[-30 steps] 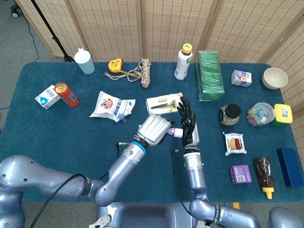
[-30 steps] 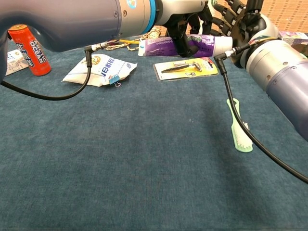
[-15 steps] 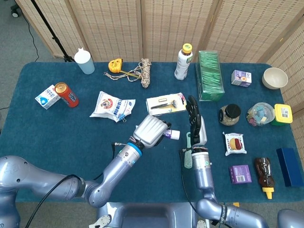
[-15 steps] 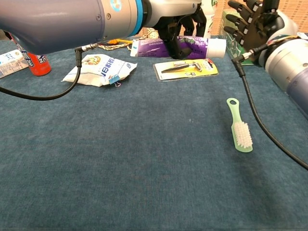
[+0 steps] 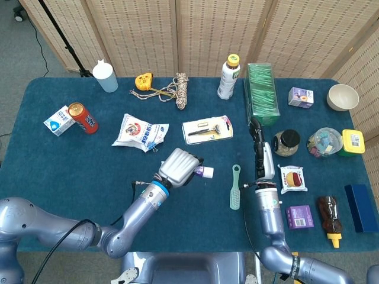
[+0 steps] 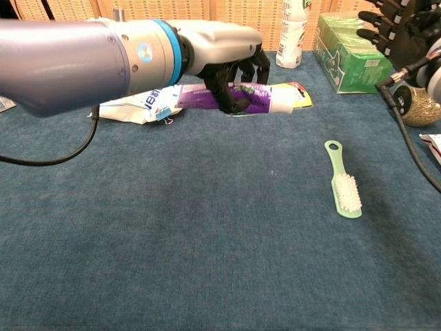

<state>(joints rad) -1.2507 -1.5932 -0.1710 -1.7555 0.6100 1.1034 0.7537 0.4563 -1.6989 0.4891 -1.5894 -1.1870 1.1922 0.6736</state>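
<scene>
The left hand [image 5: 177, 167] has pulled back toward the near-left since a second ago, carrying the purple toothpaste tube [image 6: 234, 97] away from the right hand [image 5: 261, 155], which was up against the tube's white cap then and has now swung right, well apart from it. That exposes the green brush [image 5: 235, 187] lying flat on the blue tablecloth [image 5: 71, 171] between the two hands. The left hand's dark fingers [image 6: 231, 76] curl down over the tube's middle, clamped on it, holding it level above the cloth with the cap pointing right. The tube's lettering is too blurred to read. The right hand stands edge-on with fingers spread and nothing in it, just near the glass jar [image 5: 286, 142]. Behind the tube lies the yellow-carded razor pack [image 5: 206, 128], and to its left the white snack bag [image 5: 141, 131] with blue print I can't make out. On the far left, the red can [image 5: 83, 117] looks to read "OCEAN", though it's small here.
</scene>
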